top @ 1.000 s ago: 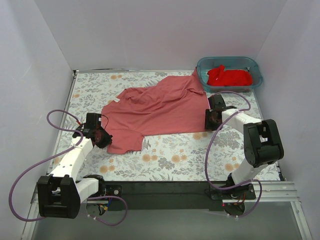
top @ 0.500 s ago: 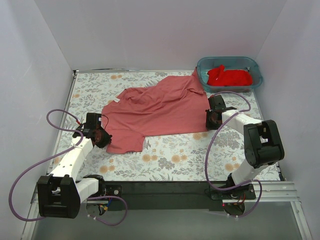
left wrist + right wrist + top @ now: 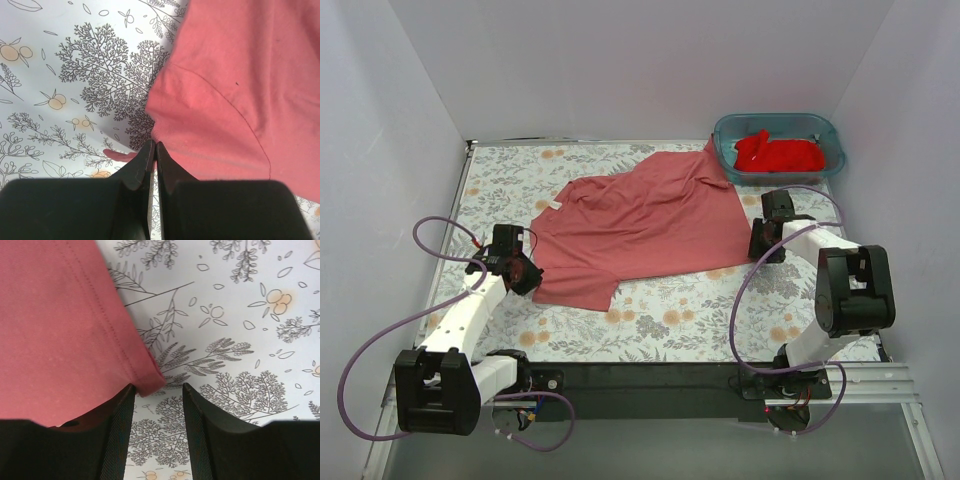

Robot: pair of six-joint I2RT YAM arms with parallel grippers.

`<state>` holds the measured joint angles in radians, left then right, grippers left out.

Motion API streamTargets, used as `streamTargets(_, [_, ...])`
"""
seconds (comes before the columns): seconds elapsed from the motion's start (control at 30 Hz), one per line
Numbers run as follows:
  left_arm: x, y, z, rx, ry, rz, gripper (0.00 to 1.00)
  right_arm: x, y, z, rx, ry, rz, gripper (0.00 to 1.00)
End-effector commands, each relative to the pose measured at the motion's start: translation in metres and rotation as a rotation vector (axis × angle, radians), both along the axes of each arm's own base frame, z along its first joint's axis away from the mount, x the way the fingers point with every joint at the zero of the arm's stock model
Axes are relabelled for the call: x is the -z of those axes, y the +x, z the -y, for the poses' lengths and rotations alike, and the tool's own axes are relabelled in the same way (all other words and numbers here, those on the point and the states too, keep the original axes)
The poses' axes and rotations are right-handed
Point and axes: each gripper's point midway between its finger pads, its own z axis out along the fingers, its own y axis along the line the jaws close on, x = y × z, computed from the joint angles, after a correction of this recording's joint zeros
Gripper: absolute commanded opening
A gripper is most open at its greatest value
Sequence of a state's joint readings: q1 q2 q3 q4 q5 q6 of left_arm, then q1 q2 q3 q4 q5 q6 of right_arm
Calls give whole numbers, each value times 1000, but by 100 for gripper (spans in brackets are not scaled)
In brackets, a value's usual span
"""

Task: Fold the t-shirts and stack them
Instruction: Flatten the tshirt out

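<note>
The salmon shirt (image 3: 645, 225) lies spread on the table (image 3: 670, 315), mostly flat with soft ridges toward the collar, probably laid out so it can be folded. The left gripper (image 3: 154, 145) is closed, pinching the shirt's near-left edge. A sliver of cloth pokes out beside its tips, and the hold looks meant to keep that corner taut or ready to lift. The right gripper (image 3: 157, 390) stands open and empty, with the corner of the stitched hem (image 3: 117, 335) just at the mouth of its jaws. The cloth is a matte, thin, limp knit, and the table cover is a smooth floral print. The red shirt (image 3: 780, 155) sits crumpled in the glossy teal plastic tub (image 3: 723, 140) at the far right, not yet folded.
</note>
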<state>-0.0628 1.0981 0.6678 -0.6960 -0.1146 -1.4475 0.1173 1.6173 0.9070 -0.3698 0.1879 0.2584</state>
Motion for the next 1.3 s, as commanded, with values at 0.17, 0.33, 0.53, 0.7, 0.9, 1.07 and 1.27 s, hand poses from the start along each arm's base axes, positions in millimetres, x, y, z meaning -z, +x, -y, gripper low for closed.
streamTargets(0.17, [-22, 14, -1, 13, 18, 67, 0, -16, -8, -5, 4, 78, 14, 50])
streamTargets(0.33, [-24, 14, 1, 19, 7, 74, 0, -26, 0, 1, 46, 68, 49, 50])
streamTargets(0.53, [-24, 14, 3, 28, -1, 78, 0, -21, 5, -2, 53, 85, 49, 49])
streamTargets(0.7, [-22, 12, 4, 34, -10, 76, 0, -3, 0, -5, 55, 100, 9, 49])
streamTargets(0.9, [-23, 12, 5, 35, -13, 82, 0, 23, -16, 3, 93, 55, -63, 46])
streamTargets(1.07, [-25, 13, 5, 37, -14, 91, 0, 36, -37, 10, 115, 18, -131, 41])
streamTargets(1.27, [-26, 14, 6, 42, -16, 95, 0, 42, -55, 11, 110, 15, -177, 40])
